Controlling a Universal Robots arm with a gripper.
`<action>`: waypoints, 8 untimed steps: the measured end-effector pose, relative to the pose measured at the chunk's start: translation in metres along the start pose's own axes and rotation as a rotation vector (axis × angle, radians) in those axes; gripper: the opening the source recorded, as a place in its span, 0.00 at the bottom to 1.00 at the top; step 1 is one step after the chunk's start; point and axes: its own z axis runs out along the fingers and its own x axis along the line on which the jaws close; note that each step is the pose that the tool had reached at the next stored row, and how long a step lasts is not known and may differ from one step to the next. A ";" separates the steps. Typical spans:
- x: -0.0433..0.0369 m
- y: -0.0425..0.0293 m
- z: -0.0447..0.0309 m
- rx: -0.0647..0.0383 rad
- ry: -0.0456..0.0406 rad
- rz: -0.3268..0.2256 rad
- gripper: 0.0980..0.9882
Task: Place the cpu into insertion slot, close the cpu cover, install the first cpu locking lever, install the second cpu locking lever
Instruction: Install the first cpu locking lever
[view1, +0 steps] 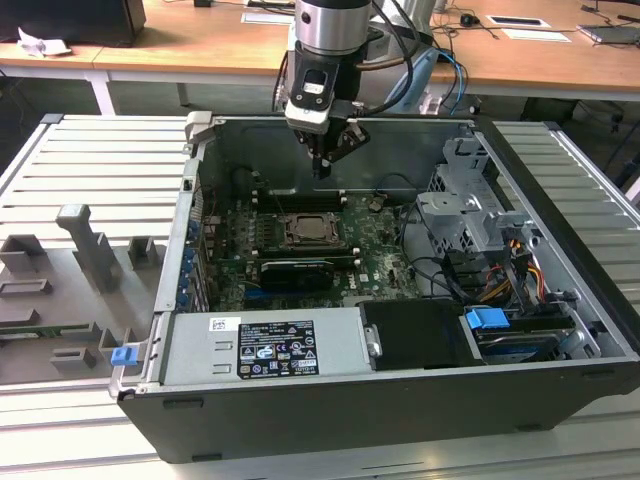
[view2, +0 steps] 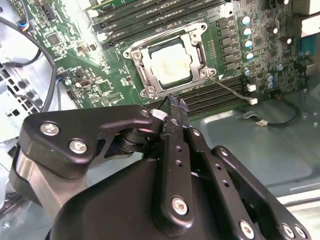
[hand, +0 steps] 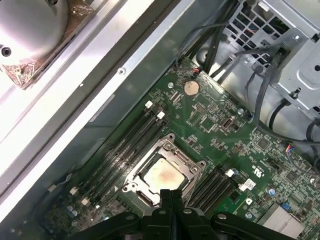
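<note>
Exterior view: end effector (view1: 322, 167), closed and empty, is hovering upper centre; cpu (view1: 312, 230) is sitting below it in frame.

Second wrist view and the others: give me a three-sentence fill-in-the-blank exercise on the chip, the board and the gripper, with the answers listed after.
1. The pale square chip sits in its socket on a board coloured ___.
2. The gripper hangs ___ that board, touching none of it.
3. Its shut fingers hold ___.
Missing words: green; above; nothing.
</note>
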 end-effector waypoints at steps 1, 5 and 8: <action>0.0004 -0.0006 0.0001 0.000 0.0006 -0.016 0.01; 0.0011 -0.0014 0.0002 0.000 0.0014 -0.040 0.01; 0.0012 -0.0017 0.0003 0.001 0.0020 -0.061 0.01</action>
